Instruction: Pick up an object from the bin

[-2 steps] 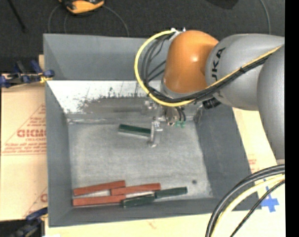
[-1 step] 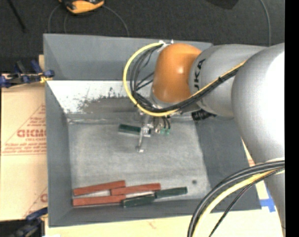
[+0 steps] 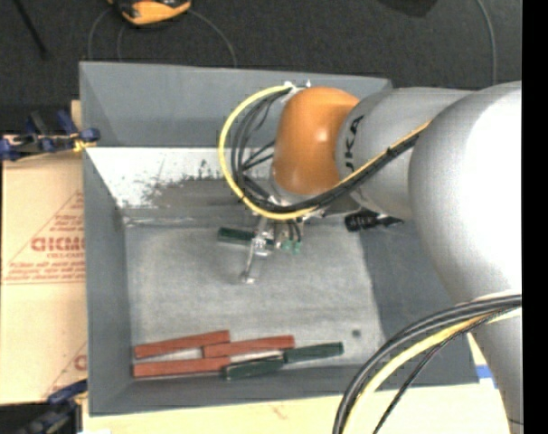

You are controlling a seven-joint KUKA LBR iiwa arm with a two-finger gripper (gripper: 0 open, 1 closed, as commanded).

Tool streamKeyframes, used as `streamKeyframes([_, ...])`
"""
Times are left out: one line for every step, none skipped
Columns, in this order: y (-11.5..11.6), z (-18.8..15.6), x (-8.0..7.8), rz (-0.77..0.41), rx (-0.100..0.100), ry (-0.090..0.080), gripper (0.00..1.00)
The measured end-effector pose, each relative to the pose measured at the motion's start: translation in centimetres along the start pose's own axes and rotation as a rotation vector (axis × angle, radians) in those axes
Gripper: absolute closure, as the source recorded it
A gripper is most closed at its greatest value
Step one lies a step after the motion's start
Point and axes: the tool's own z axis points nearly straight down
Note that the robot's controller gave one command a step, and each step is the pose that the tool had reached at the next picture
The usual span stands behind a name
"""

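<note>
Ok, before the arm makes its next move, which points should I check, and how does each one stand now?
1. Gripper is inside the bin, over the far half of its floor: ok.
2. Dark green piece is right at the gripper, toward the view's left; held or not: cannot tell.
3. Red-brown sticks and dark green sticks lie along the near wall, apart from the gripper: ok.
4. Wrist cables are free of the bin's far wall: cannot tell.
</note>
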Motion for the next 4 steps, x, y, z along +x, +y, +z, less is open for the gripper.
streamKeyframes([0.4, -1.1, -0.2, 0.082, -0.002, -0.008, 0.00])
streamKeyframes([1.2, 2.3, 0.0, 0.241, -0.002, -0.004, 0.00])
streamKeyframes([2.3, 2.3, -0.5, 0.201, 0.000, -0.008, 1.00])
streamKeyframes([2.3, 2.3, -0.5, 0.201, 0.001, -0.008, 1.00])
